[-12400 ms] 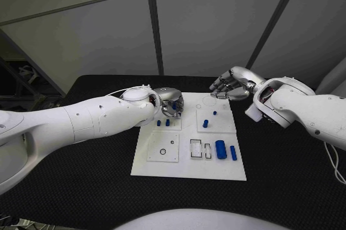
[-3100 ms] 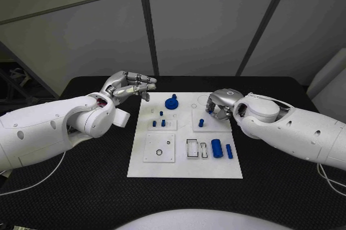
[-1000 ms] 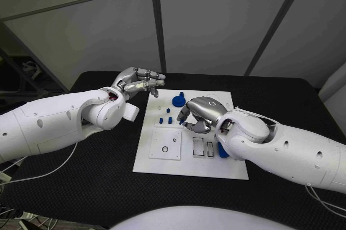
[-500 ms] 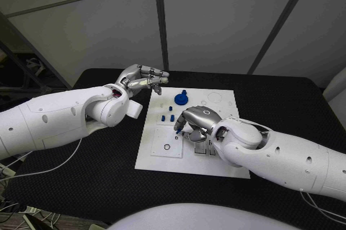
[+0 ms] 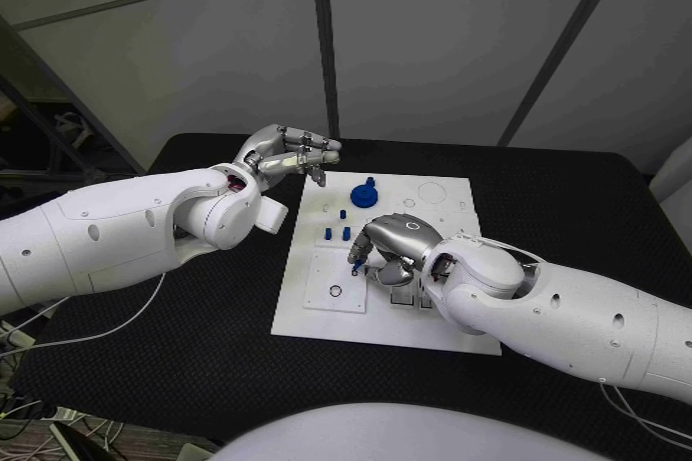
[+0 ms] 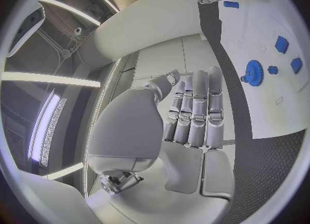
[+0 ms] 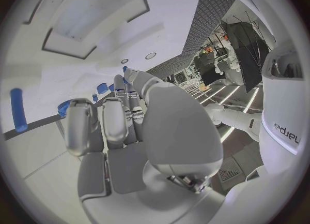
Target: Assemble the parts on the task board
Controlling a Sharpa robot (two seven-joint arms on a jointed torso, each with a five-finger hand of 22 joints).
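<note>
Parts in blue sit on the white task board [image 5: 325, 316], which lies in the middle of the black table [image 5: 173, 351]. A blue gear [image 5: 364, 194] stands at the board's far left, and two short blue pegs [image 5: 338, 233] stand just near of it. The right hand [image 5: 389, 246] is over the board's middle, fingers curled downward, and pinches a thin blue pin [image 5: 356, 269] whose tip points down at the near-left panel, just far of a small black ring [image 5: 335, 292] lying there. In the right wrist view a blue rod [image 7: 18, 110] lies on the board beside that hand. The left hand [image 5: 289, 153] hovers off the board's far-left corner above the table, fingers loosely bent and apart, grasping nothing.
</note>
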